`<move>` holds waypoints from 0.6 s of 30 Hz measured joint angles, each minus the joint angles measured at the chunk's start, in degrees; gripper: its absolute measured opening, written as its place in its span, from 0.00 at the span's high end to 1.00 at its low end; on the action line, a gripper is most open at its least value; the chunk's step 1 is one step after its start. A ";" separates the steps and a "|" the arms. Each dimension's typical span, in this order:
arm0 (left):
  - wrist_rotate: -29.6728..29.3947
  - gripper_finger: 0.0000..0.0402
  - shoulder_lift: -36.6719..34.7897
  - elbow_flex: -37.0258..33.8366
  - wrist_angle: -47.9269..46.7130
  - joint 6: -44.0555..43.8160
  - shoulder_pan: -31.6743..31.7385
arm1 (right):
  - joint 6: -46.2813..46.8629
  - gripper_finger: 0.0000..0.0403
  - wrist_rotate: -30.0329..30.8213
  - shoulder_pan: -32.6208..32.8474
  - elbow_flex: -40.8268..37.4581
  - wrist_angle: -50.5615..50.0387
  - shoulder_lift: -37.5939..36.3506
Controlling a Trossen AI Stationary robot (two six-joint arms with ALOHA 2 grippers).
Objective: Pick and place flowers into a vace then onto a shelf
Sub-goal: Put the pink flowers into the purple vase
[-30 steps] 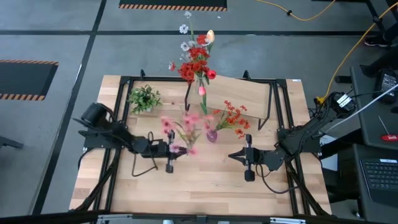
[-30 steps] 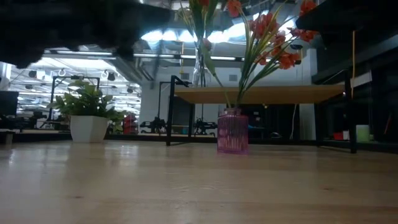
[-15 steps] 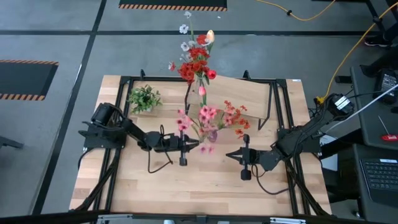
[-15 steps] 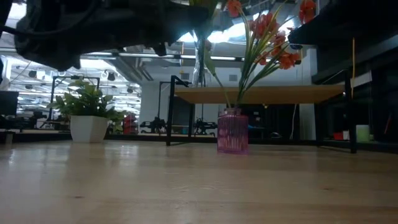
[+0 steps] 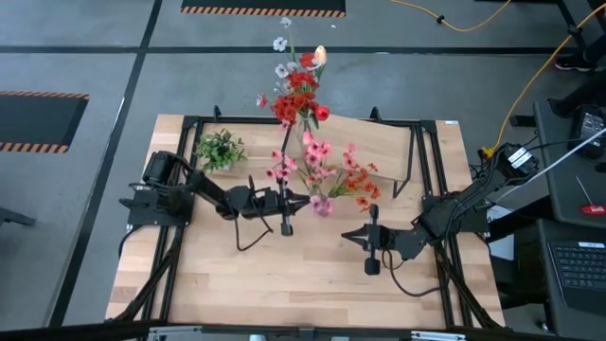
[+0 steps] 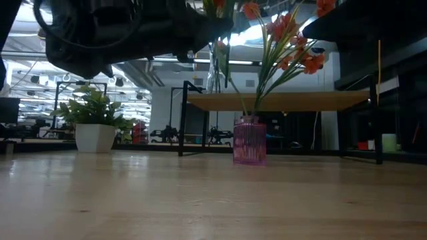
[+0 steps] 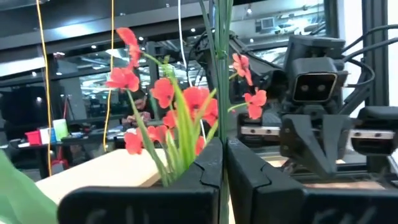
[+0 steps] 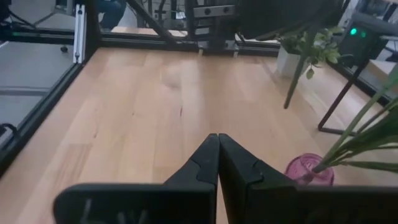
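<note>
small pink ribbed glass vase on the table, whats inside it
The small pink ribbed glass vase holds green stems with orange-red blooms. The tinted ribbed wall hides the stem ends and any water.

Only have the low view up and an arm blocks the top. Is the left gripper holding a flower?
Observer: Yes. The left gripper is shut on a thin green stem.
Operator: Which flowers?
Observer: From above, the pink flowers; they sit over the pink vase.
Operator: Right arm?
Observer: The right gripper is shut and empty, over the table beside the vase.
</note>
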 joint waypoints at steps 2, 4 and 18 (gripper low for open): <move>0.45 0.99 0.00 0.00 0.01 -0.07 0.76 | 1.16 0.97 0.00 -0.21 0.00 0.00 0.00; 1.42 0.99 0.00 0.00 -0.01 -0.80 1.51 | 1.57 0.98 -0.03 -0.61 0.00 0.00 0.00; 0.91 0.99 9.27 8.09 0.46 0.32 2.87 | 2.80 0.98 -1.70 -3.24 0.00 -0.59 0.00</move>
